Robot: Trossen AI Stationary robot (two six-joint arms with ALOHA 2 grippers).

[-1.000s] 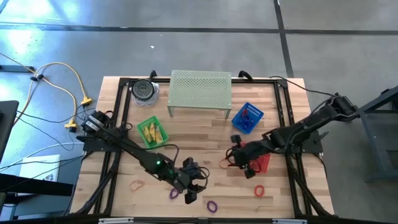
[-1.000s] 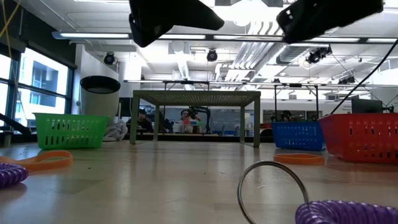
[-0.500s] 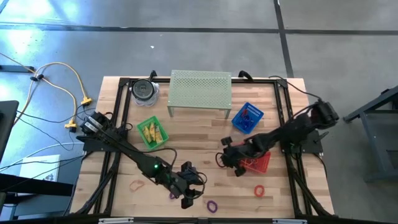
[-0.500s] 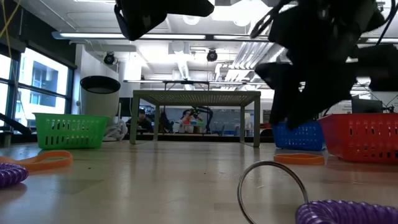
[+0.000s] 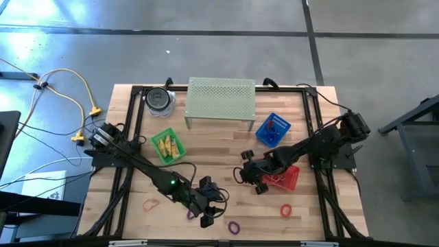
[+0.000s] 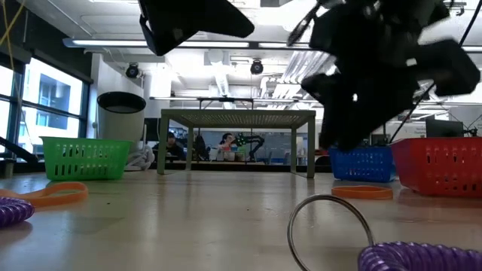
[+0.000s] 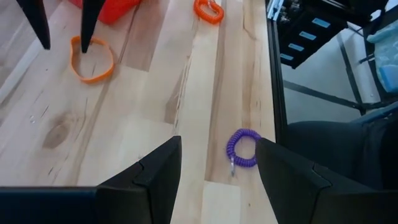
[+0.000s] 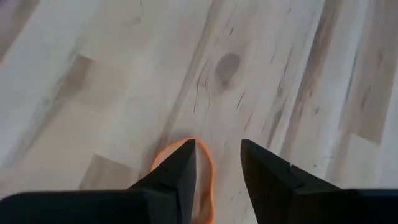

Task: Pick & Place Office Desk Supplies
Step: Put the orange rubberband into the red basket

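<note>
Pick step: my right gripper [image 8: 216, 163] hangs over the thin orange rubber band loop [image 7: 92, 58] on the wooden table [image 5: 219, 147], fingers parted, straddling its rim. Next I descend and pinch. Left gripper [image 7: 217, 168] open, empty, near purple coil band [image 7: 243, 147].

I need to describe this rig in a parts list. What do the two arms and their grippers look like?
Both arms are dark, slim and jointed, with black cables alongside. The left arm shows a small green light. The left gripper and right gripper each have two black, wedge-shaped fingers.
</note>
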